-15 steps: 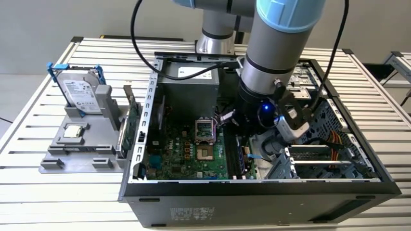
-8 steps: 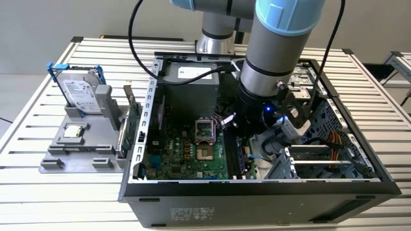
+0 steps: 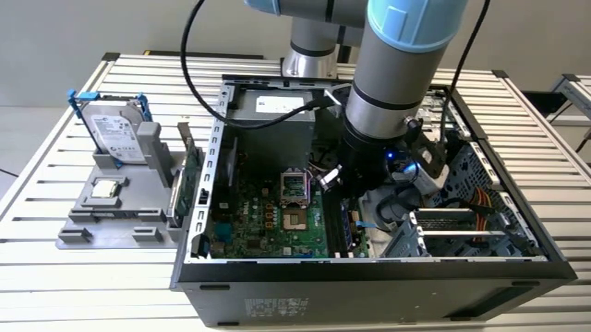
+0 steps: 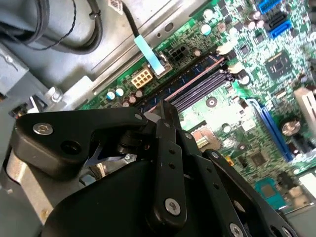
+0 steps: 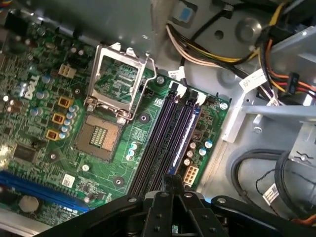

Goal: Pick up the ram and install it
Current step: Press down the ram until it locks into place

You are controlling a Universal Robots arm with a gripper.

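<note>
In the first wrist view, the gripper clenches the ram, whose long axis runs toward one o'clock along the outermost of the motherboard's memory slots, directly ahead of the fingertips.

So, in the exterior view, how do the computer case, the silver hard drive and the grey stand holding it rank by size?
Largest to smallest:
1. computer case, by far
2. grey stand
3. silver hard drive
Stand and drive sit together, so nearness hardly matters.
</note>
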